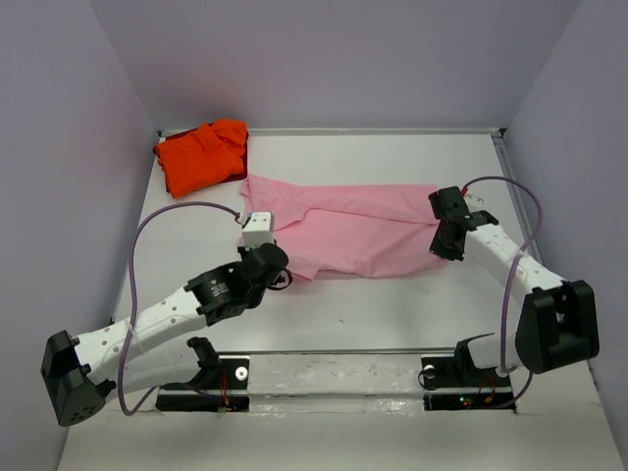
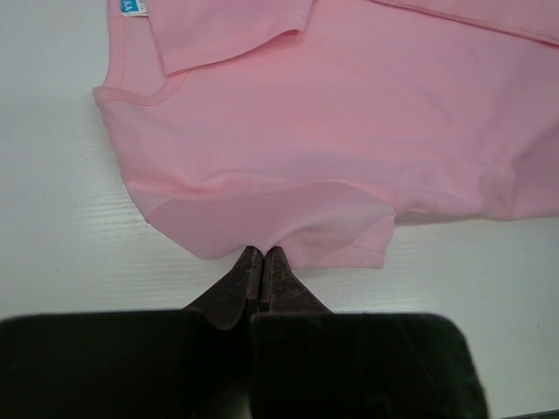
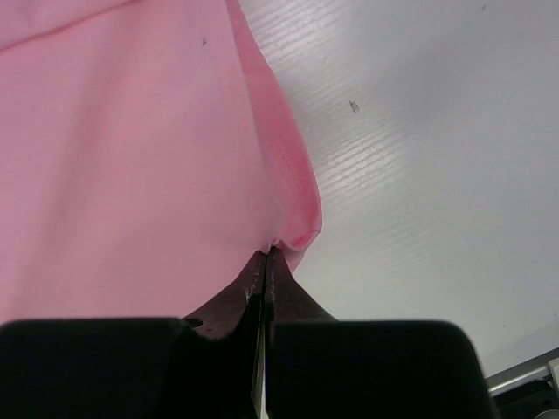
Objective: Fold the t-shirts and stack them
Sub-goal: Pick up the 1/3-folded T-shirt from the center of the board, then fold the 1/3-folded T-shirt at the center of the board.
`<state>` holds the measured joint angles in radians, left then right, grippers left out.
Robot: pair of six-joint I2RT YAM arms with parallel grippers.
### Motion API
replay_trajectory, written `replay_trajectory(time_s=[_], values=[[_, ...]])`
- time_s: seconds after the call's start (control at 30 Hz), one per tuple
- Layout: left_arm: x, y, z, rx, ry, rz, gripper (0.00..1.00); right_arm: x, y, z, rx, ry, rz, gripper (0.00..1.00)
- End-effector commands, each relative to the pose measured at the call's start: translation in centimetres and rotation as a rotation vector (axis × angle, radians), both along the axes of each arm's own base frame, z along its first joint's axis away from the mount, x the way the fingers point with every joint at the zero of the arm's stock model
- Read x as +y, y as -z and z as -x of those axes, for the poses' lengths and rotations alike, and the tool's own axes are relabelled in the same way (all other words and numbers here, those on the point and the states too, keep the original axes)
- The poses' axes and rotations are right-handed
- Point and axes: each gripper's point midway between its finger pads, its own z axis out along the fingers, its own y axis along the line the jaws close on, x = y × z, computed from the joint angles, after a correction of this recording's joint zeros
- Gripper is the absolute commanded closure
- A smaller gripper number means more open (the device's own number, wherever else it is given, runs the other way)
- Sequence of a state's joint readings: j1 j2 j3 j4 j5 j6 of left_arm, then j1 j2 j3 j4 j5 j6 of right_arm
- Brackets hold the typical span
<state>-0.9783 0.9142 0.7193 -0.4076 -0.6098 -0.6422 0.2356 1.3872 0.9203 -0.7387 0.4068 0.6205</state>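
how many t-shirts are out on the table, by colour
pink t-shirt: 1
orange-red t-shirt: 1
total: 2

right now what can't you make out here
Top view: the orange t-shirt is bunched; its sleeves and neck are lost in its own folds.
Left wrist view: the blue label on the pink t-shirt is cut by the top edge, unreadable.
Both wrist views: cloth pinched inside the left hand and right hand is hidden between their shut jaws.
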Motion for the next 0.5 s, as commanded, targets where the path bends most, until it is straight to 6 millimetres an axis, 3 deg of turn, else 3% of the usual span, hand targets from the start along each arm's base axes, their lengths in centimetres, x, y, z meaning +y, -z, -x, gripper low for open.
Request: replay_trajectory(time_s=[0.0, 0.17, 0.47], values=[[-0.2, -2.5, -1.8, -0.06, -0.032, 0.001, 1.0, 0.5, -4.0, -2.0, -0.144, -0.044, -0.029, 1.0], [0.9, -3.0, -3.2, -0.082, -0.106, -0.03, 1.0, 0.4, -5.9, -2.9, -0.19, -0.059, -0.012, 1.0], [5.2, -4.8, -6.2, -0.136, -0.284, -0.073, 1.0, -0.1, -6.6, -4.4, -0.25, -0.06, 0.028, 1.0]])
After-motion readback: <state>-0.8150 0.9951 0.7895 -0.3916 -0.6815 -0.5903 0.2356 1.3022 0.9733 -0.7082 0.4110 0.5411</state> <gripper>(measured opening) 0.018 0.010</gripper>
